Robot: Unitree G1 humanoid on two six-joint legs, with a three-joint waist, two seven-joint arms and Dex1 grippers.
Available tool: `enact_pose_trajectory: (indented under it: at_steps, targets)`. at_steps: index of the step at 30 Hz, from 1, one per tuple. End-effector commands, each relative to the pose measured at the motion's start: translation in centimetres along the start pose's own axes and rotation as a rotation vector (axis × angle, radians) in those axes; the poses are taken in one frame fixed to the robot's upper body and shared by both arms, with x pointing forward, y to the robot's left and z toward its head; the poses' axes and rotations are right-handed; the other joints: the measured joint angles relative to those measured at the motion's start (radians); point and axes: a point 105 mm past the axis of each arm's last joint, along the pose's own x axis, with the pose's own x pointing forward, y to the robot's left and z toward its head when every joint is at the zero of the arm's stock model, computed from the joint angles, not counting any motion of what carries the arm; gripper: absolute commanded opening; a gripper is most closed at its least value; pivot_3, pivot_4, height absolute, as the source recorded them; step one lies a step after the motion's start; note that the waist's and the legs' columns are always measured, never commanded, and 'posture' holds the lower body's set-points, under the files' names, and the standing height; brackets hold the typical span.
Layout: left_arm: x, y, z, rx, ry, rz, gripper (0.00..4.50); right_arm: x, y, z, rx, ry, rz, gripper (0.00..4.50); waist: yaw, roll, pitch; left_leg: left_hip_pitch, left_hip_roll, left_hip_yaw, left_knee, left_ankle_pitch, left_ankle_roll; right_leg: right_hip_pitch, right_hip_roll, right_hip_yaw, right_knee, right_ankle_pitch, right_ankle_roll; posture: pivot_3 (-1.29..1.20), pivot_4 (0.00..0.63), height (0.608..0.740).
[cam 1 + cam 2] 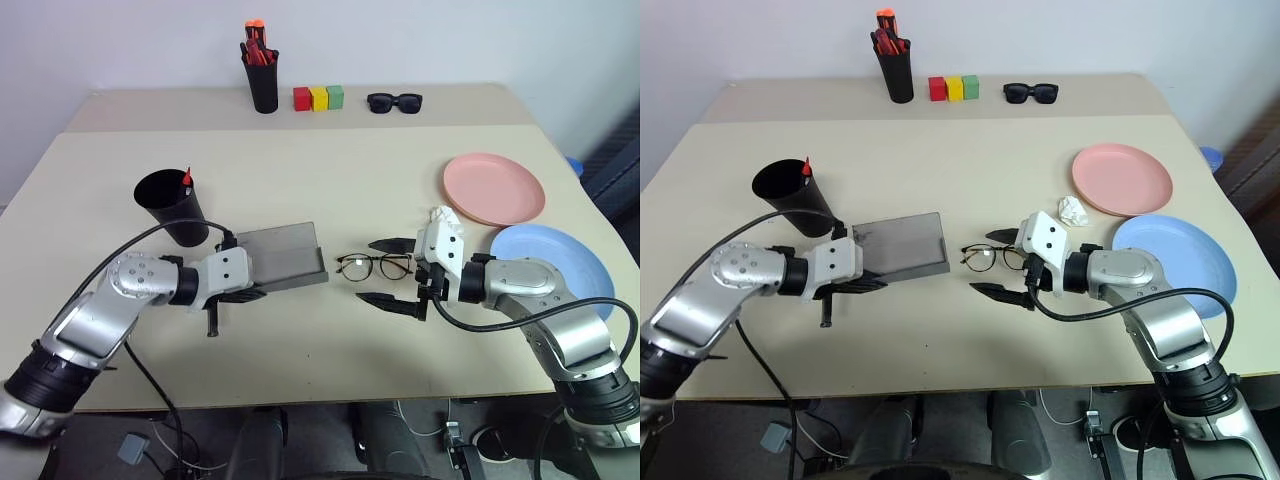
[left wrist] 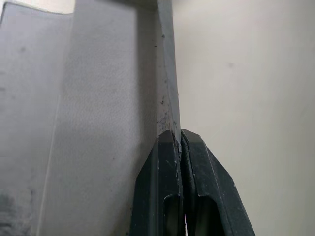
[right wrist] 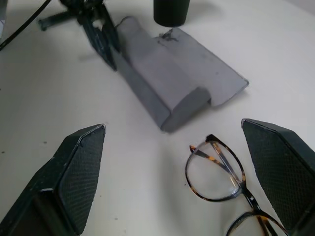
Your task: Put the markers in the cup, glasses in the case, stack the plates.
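The glasses (image 1: 373, 266) lie folded on the tan table (image 1: 330, 180) at centre, just at 3 o'clock of the grey case (image 1: 283, 257), so the step in hand looks to be casing them. The left gripper (image 2: 180, 142) has its fingers pressed together, pinching the case's near edge as if to steady it. The right gripper (image 1: 397, 272) sits at the glasses with fingers spread wide, one each side of the frame, not yet closed. Next it likely needs to close gently on the thin frame, lift, and slide it into the case mouth. The cup (image 1: 172, 206), a red-tipped marker inside, stands at 10 o'clock of the case; a pale wall backs the table
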Motion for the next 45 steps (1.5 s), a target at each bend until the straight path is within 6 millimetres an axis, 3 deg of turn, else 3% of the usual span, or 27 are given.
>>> enact_pose_trajectory:
  at_steps: [1,3,6,9,17,25,30,33,40,45]
  targets:
    - [-0.1,0.1,0.2,0.091,0.021,-0.085,0.07,0.0,-0.8,0.7,-0.018,-0.021,-0.04,4.5,-0.001,0.0,0.0,0.0,0.0,0.0,0.0,0.0,0.0,0.0,0.0,0.0,0.0,0.0,0.0,0.0,0.15,0.74]
    - [0.1,0.4,0.3,0.08,0.006,-0.119,0.07,0.0,-1.1,0.5,0.003,-0.008,-0.056,4.5,-0.002,0.0,0.0,0.0,0.0,0.0,0.0,0.0,0.0,0.0,0.0,0.0,0.0,0.0,0.0,0.0,0.15,0.74]
    - [0.3,0.9,0.5,0.077,-0.002,-0.132,0.82,-0.1,-1.4,0.1,0.012,0.019,-0.08,4.5,-0.002,0.0,0.0,0.0,0.0,0.0,0.0,0.0,0.0,0.0,0.0,0.0,0.001,0.0,0.0,0.0,0.15,0.74]
    - [0.4,1.5,0.6,0.087,-0.01,-0.093,2.2,-0.2,-2.2,-0.2,-0.006,0.055,-0.125,4.5,-0.004,0.0,0.0,0.0,0.0,0.0,0.0,0.0,0.0,0.0,0.0,0.0,0.001,0.0,0.001,0.0,0.15,0.74]
    - [-2.3,2.4,1.4,0.007,-0.095,0.035,2.2,0.0,-4.0,0.5,-0.192,0.152,-0.182,4.5,-0.006,0.0,0.0,0.0,0.0,0.0,0.0,0.0,0.0,-0.001,0.0,0.0,0.002,0.001,0.001,0.0,0.15,0.74]
    - [-4.2,-0.7,1.3,-0.264,-0.257,0.131,2.2,1.4,-4.3,-1.0,-0.363,0.297,-0.164,4.5,-0.002,0.0,0.0,0.0,0.001,0.0,0.001,0.0,0.001,0.0,0.0,0.0,0.002,0.0,0.001,0.0,0.15,0.74]
    - [-4.0,-3.5,0.9,-0.335,-0.252,0.135,2.2,1.8,-4.7,-1.5,-0.399,0.319,-0.172,4.5,-0.004,0.0,0.0,0.001,0.0,0.0,0.001,0.0,0.001,0.0,0.0,0.0,0.002,0.0,0.001,0.0,0.15,0.74]
    - [-3.8,-4.2,1.3,-0.373,-0.27,0.17,2.26,2.0,-4.9,-2.0,-0.437,0.344,-0.166,3.64,-0.003,0.0,0.0,0.001,0.0,0.0,0.001,0.0,0.001,0.0,0.0,0.0,0.002,0.0,0.0,0.0,0.15,0.74]
    - [-3.4,-4.3,1.7,-0.39,-0.271,0.199,2.26,2.0,-5.1,-2.6,-0.481,0.374,-0.136,0.16,-0.003,0.0,0.0,0.001,0.0,0.0,0.001,0.0,0.001,0.0,0.0,0.0,0.002,0.0,0.0,0.0,0.15,0.74]
    - [-3.6,-4.0,1.6,-0.405,-0.282,0.227,2.26,2.0,-5.2,-2.9,-0.5,0.391,-0.132,0.03,-0.004,0.0,0.0,0.001,0.0,0.0,0.001,0.0,0.001,0.0,0.0,0.0,0.002,0.0,0.0,0.0,0.15,0.74]
